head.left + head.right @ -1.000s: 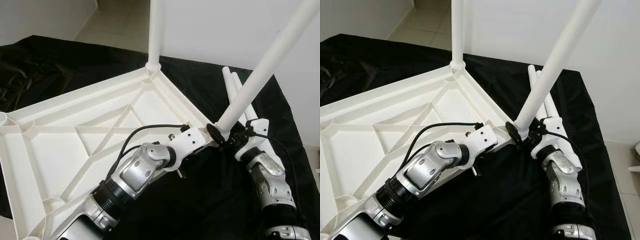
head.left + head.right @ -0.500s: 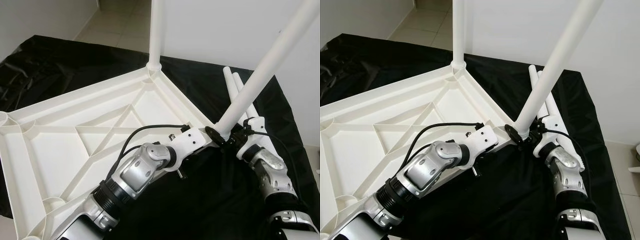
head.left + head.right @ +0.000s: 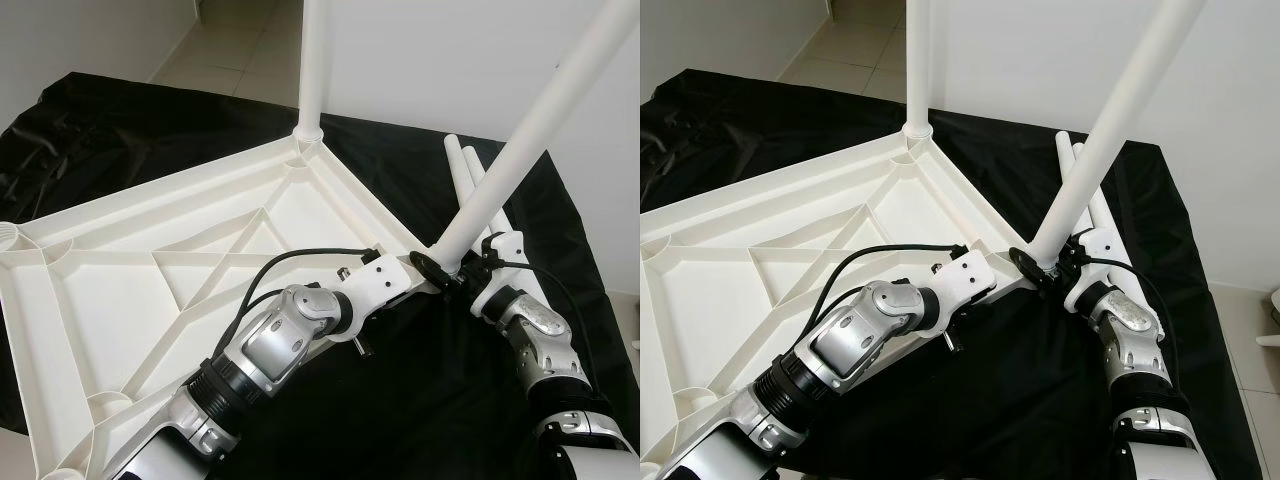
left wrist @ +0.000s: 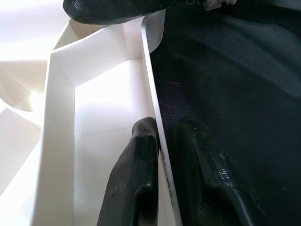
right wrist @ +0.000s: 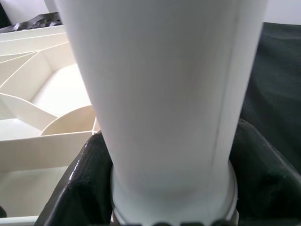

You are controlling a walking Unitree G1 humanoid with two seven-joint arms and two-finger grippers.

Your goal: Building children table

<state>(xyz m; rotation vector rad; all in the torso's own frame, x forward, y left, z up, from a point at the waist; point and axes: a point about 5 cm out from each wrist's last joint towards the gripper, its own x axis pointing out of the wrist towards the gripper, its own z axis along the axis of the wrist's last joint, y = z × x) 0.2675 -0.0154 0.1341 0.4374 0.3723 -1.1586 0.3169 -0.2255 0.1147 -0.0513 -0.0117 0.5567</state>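
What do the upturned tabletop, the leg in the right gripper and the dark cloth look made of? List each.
Tabletop: probably moulded plastic, matte white, with cast ribs.
Leg in the right gripper: looks like matching smooth white plastic tube.
Cloth: black woven fabric, creased, slight sheen.

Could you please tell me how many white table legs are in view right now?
4: one upright leg in the tabletop's far corner, one tilted leg the right hand holds at the near corner, and two spare legs lying on the black cloth behind. Others may be hidden.

both arms reach forward, left end effector (image 4: 160, 155) and right end effector (image 3: 1052, 268) each clamped closed.
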